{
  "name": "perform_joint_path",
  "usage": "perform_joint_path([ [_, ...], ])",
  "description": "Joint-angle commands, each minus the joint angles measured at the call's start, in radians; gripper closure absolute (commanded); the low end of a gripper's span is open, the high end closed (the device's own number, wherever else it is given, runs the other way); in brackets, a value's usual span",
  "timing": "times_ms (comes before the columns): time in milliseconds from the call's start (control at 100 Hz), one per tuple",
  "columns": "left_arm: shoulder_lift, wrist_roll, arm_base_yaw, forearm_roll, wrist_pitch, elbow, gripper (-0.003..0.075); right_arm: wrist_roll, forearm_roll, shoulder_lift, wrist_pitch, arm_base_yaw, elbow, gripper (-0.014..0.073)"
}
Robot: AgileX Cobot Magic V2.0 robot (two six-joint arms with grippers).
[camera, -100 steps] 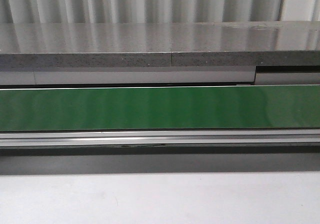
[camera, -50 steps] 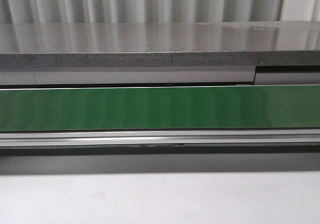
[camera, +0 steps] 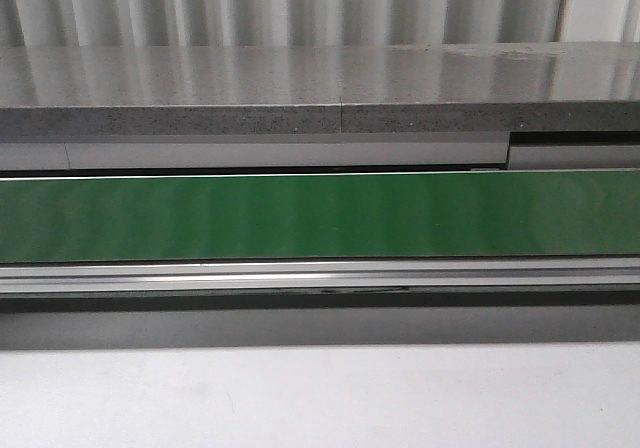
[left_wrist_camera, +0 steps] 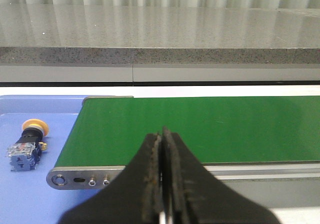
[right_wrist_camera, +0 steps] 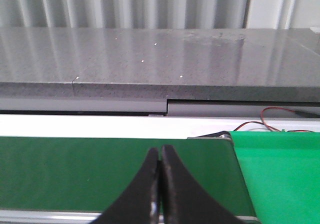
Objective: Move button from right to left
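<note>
The button (left_wrist_camera: 28, 145) lies on its side on a blue tray (left_wrist_camera: 30, 204) just beside the end of the green conveyor belt (left_wrist_camera: 200, 129), seen only in the left wrist view. Its yellow cap points away from the camera, the black collar sits behind it, and the blue-and-grey contact block faces the near side. It does not touch the belt's metal end roller housing (left_wrist_camera: 82, 178).

The left hand (left_wrist_camera: 163, 184) hangs over the near edge of the belt, its 2 fingers pressed together with nothing between them. The right hand (right_wrist_camera: 160, 189) is likewise pressed together and empty, above the belt near a brighter green mat (right_wrist_camera: 280, 174) at the belt's other end. The front view shows only the belt, its aluminium rail (camera: 320, 276) and the grey stone table (camera: 320, 88) behind; neither hand nor button appears there.

The button looks light, rigid and hard-shelled. The round cap and collar would likely roll or slip between narrow fingers, so the boxy contact block, with its flat opposite faces, seems the safer place to grip. Lying sideways, it may pivot if pinched off-centre.
</note>
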Motion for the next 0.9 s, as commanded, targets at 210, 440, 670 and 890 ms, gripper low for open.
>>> perform_joint_path([
  [210, -0.034, -0.01, -0.002, -0.001, -0.074, 0.026, 0.074, 0.131, -0.137, -0.013, -0.334, -0.004, 0.227, 0.0659],
  [440, -0.034, -0.01, -0.002, -0.001, -0.074, 0.026, 0.074, 0.137, -0.14, -0.096, -0.249, -0.005, 0.255, 0.0659],
  [670, -0.034, -0.01, -0.002, -0.001, -0.069, 0.026, 0.074, 0.137, -0.14, -0.099, -0.251, -0.005, 0.255, 0.0659],
  [890, -0.034, -0.01, -0.002, -0.001, -0.069, 0.026, 0.074, 0.137, -0.14, -0.099, -0.251, -0.005, 0.255, 0.0659],
])
